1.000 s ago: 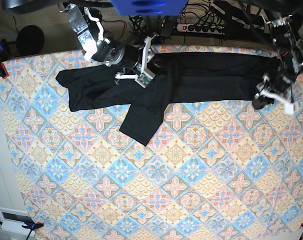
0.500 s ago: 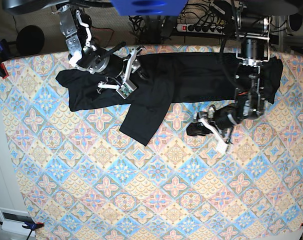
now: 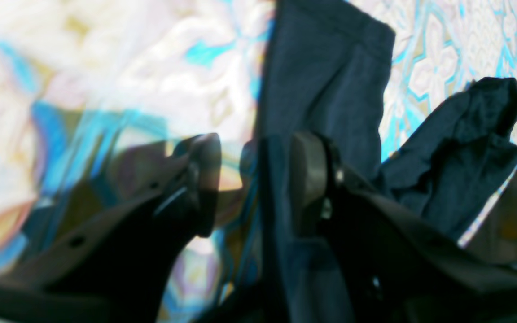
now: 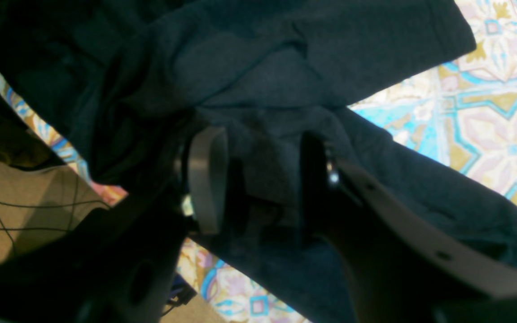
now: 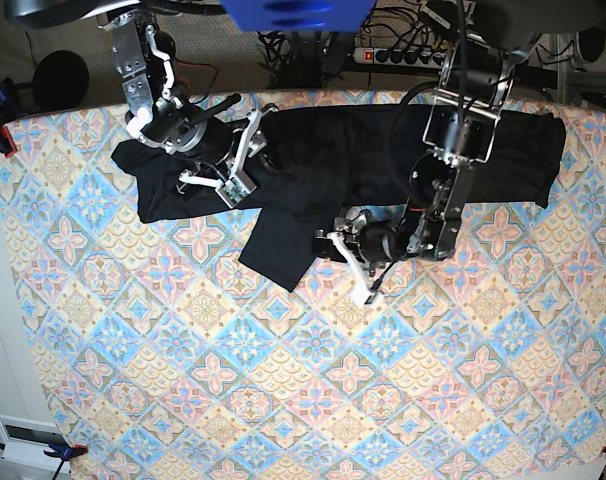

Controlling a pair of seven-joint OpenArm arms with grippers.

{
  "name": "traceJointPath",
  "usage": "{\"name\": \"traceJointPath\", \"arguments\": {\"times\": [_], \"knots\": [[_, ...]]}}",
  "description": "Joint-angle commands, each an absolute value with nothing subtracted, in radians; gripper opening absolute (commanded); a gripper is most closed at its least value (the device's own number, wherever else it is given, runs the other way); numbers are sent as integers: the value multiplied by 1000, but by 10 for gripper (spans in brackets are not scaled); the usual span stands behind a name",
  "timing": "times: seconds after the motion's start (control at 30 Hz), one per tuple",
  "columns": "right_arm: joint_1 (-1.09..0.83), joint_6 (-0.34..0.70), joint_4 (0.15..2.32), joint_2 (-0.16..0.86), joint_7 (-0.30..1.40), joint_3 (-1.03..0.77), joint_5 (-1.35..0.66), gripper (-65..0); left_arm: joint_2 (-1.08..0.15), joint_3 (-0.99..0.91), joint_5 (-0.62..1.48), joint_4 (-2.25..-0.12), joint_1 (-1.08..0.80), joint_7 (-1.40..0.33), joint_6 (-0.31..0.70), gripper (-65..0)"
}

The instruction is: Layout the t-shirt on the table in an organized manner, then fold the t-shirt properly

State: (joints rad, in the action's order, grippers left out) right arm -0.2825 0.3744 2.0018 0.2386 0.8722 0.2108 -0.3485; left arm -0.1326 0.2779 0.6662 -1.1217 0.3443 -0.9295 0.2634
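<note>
A black long-sleeved t-shirt [image 5: 383, 150] lies stretched across the upper part of the base view, its long axis running left to right along the far edge of the patterned table [image 5: 283, 380]. One sleeve [image 5: 283, 235] branches off near the middle of the frame and points down and to the left, ending in a squared cuff over the tiles. The garment's left end bunches up at the upper left; its right end lies flatter near the upper right.

The right gripper [image 5: 215, 165], at the upper left of the base view, sits over the bunched cloth. In its wrist view, its fingers [image 4: 207, 179] stand apart with a rumpled fold of shirt between them; whether they pinch it cannot be told.

The left gripper [image 5: 348, 262] is low over the table just right of the hanging sleeve, near the centre of the frame. Its blurred wrist view shows the fingers [image 3: 308, 175] spread, a strip of dark fabric running upright between them beside one pad; a grip cannot be confirmed.
</note>
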Motion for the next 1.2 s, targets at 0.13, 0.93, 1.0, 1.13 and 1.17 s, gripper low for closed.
{"name": "traceJointPath", "arguments": {"times": [0.13,0.93,1.0,1.13,1.17], "knots": [[-274,380,2020,243,851,206,-366,-397,-71,288,611,-1104,363,-935,263,-403],[-280,380,2020,243,851,205,-366,-397,-278,-134,823,-1578,110,-895,265,-650],[-280,380,2018,243,851,205,-366,-397,-321,-229,886,-1678,22,-895,265,-650],[-278,380,2018,243,851,206,-367,-397,-335,-450,957,-1834,-159,-894,265,-650],[-280,380,2018,243,851,208,-367,-397,-335,-499,964,-1856,-197,-892,265,-650]]}}
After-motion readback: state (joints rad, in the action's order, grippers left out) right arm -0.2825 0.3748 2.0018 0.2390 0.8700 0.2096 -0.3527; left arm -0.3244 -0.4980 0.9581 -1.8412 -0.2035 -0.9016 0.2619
